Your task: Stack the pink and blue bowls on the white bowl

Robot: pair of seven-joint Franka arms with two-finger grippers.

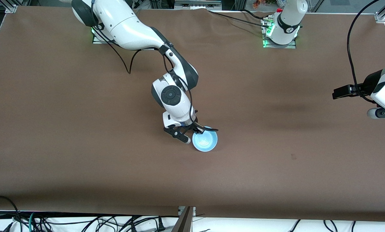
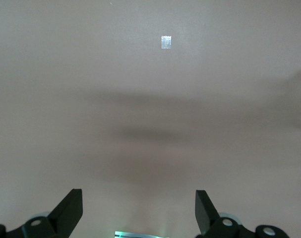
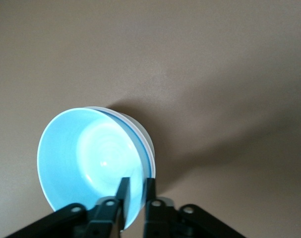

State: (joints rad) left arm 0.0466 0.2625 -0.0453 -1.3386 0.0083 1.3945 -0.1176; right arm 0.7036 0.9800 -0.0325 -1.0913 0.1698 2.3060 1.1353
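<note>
The light blue bowl [image 1: 204, 141] is near the middle of the table. In the right wrist view the blue bowl [image 3: 90, 158] sits inside a white bowl [image 3: 142, 133], of which only a thin rim and wall show around it. No pink bowl shows in any view. My right gripper [image 1: 194, 134] is down at the bowl's rim, fingers [image 3: 123, 191] just opening around the blue rim, one inside and one outside. My left gripper [image 1: 378, 112] waits open and empty above the table's edge at the left arm's end; its open jaws [image 2: 138, 201] frame bare cloth.
A brown cloth [image 1: 83, 145] covers the table. A small piece of clear tape [image 2: 166, 42] lies on it below the left gripper. Cables [image 1: 231, 17] run along the edge by the robot bases.
</note>
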